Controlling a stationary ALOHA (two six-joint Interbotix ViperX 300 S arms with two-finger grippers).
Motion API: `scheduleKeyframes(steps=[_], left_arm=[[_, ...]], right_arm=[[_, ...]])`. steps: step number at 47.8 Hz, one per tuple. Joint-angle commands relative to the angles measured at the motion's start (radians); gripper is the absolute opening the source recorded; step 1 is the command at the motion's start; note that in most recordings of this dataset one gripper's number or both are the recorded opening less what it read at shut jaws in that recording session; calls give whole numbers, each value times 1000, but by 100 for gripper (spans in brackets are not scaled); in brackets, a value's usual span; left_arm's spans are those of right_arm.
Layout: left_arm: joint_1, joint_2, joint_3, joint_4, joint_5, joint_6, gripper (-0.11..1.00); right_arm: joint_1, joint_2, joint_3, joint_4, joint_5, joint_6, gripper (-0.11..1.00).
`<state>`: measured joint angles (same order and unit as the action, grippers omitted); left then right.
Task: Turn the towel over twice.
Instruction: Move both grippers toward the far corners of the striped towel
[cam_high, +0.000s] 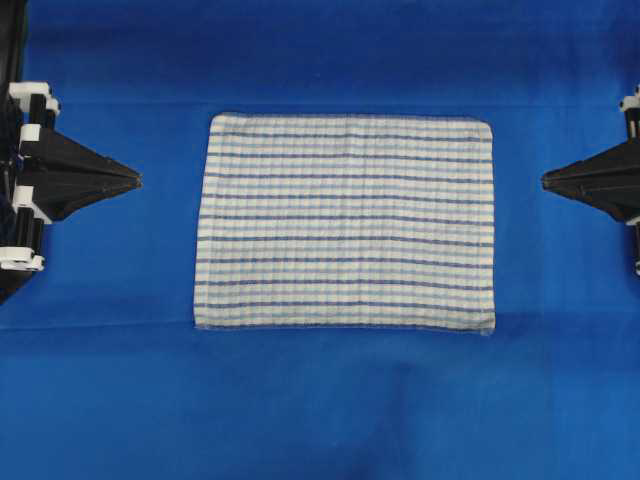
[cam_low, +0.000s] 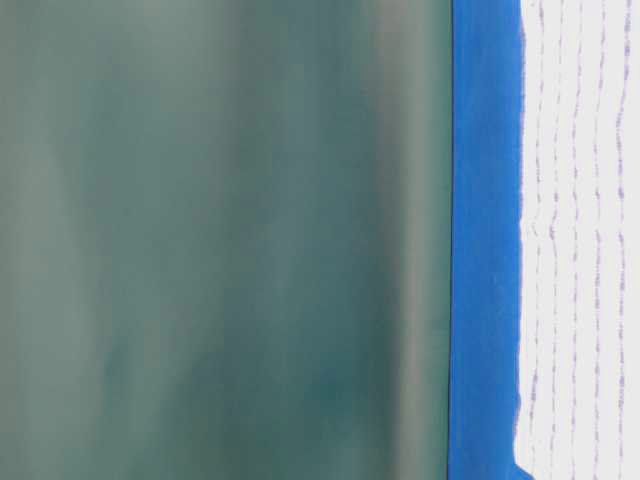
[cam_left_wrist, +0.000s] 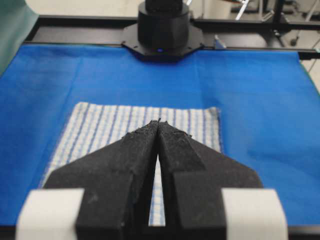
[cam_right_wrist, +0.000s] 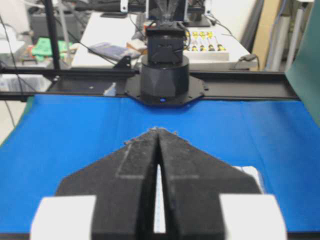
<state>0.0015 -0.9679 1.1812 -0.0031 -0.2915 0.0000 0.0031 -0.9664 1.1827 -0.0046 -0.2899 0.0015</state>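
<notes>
The flat white woven towel with thin blue stripes (cam_high: 345, 221) lies at the centre of the blue cloth-covered surface (cam_high: 320, 410), with bare blue margin at twelve, three, six and nine o'clock. The closed black left gripper (cam_high: 134, 180) waits at nine, the closed black right gripper (cam_high: 546, 181) at three, both apart from it.

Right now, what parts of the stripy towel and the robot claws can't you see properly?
- Towel underside: overhead view, hidden against the blue cloth.
- Towel's near part: left wrist view, covered by the left gripper.
- Most of the towel: right wrist view, behind the right gripper; only a corner and a narrow strip between the fingers show.
- Towel stripes: table-level view, blurred and cut by the edge.
</notes>
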Motion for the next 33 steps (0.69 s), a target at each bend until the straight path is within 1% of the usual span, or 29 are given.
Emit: scheduleKeyframes(steps=[1,9,14,20,28,30,32,33], left_arm=[[20,18,-14,-11,-6,18,0],[54,66,-14,-11,-31,51,0],[100,117,-12,-11,-38,71,0],[153,175,-12,-11,-44,75,0],[219,270,-8,-11,-75,77,1],[235,301,-8,-12,-89,77,4],[244,327,-9,-11,-97,78,14],[247,341,-9,-11,-101,78,19]], right_arm=[[-15,9,-23,2,-2,-2,0],[-89,49,-46,6,109,9,0],[-143,81,-48,8,150,9,0],[-212,132,-41,12,160,11,0],[-307,238,-38,26,161,11,1],[-331,279,-41,28,160,11,1],[-348,314,-46,28,156,11,2],[-357,334,-48,28,155,9,5]])
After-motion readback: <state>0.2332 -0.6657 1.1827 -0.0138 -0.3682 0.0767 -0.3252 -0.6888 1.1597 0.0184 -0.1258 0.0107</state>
